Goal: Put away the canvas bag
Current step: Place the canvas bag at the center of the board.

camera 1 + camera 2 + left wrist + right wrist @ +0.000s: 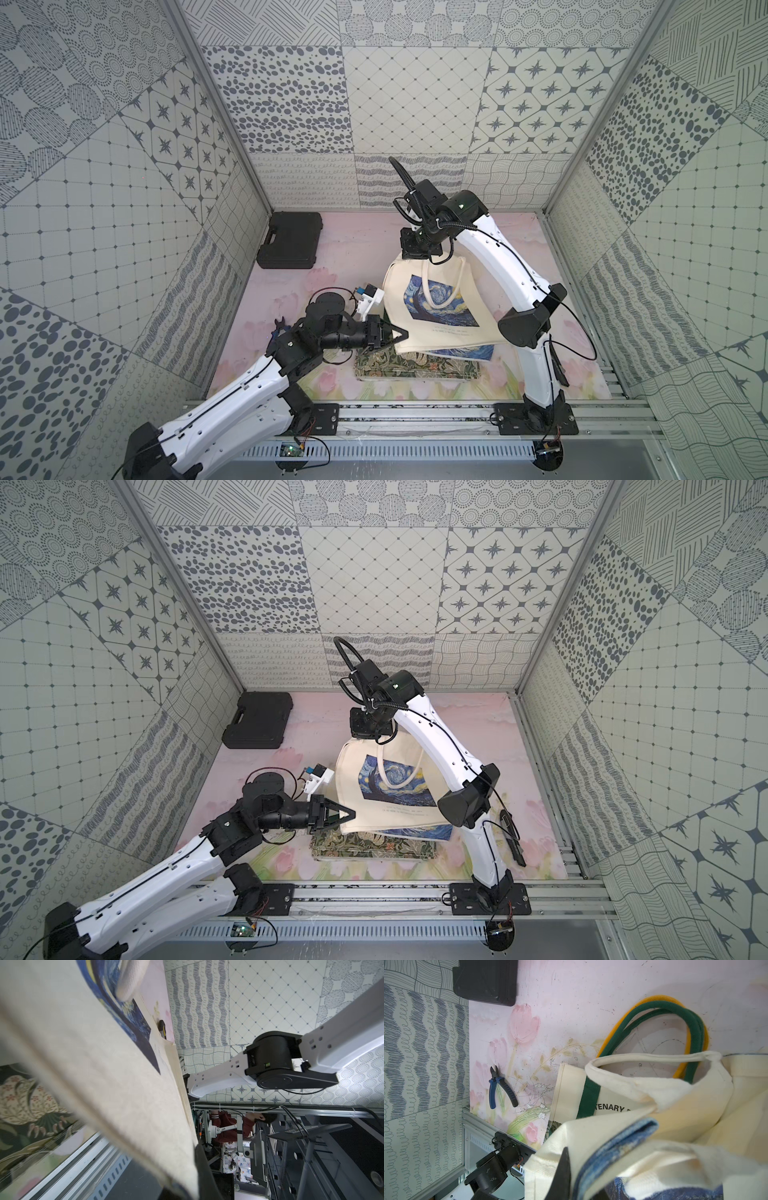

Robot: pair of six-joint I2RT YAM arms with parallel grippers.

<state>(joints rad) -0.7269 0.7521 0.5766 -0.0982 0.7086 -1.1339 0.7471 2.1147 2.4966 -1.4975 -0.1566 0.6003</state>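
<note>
The canvas bag (436, 328) (386, 816), cream with a blue starry-night print and white handles, hangs tilted between both arms over a stack of folded bags. My left gripper (400, 334) (348, 813) is shut on its near left corner, and the cloth (104, 1064) fills the left wrist view down to the jaws (193, 1184). My right gripper (415, 254) (368, 733) is shut on the bag's far top edge. The right wrist view shows the cream cloth (612, 1130) pinched beside a dark finger (563, 1167).
Under the bag lies a green floral folded bag (415, 365) (374, 848) and a blue-printed one (469, 352). A bag with green and yellow handles (691, 1022) lies beneath. A black case (291, 240) sits back left, blue pliers (500, 1088) lie on the mat, and a dark tool (513, 841) lies right.
</note>
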